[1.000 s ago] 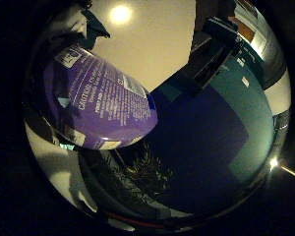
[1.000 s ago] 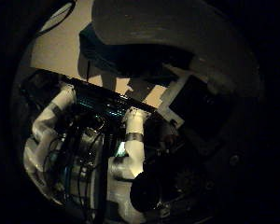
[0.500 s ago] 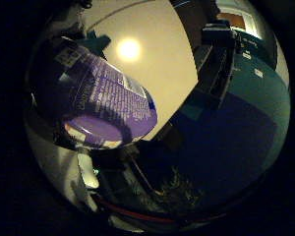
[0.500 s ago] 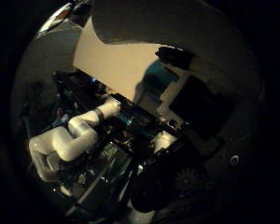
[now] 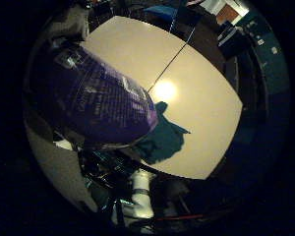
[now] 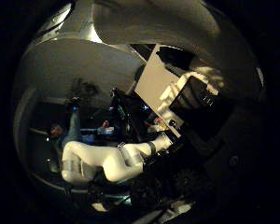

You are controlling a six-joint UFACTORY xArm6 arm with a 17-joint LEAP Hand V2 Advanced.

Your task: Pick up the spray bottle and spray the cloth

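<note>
The spray bottle [image 5: 101, 105], with its purple printed label, fills much of the little finger side view and lies close against my palm. Past its lower end a teal cloth [image 5: 163, 140] lies crumpled on the pale table [image 5: 206, 123], well below the bottle. In the thumb side view the bottle's pale grey body [image 6: 177, 28] curves across the picture, and my arm [image 6: 196, 95] shows as white and black links stretching away below it. The bottle's nozzle and trigger are hidden.
A seam runs across the table [image 5: 169, 61] and a lamp's glare [image 5: 164, 91] sits near the cloth. Dark furniture and boxes [image 5: 236, 39] stand past the table's far edge. My white arm [image 6: 112, 161] stretches back toward its base.
The whole picture has swung: the hand has turned with the bottle, so the table and the teal cloth now lie in front of the bottle. The bottle stays fixed against the palm.
</note>
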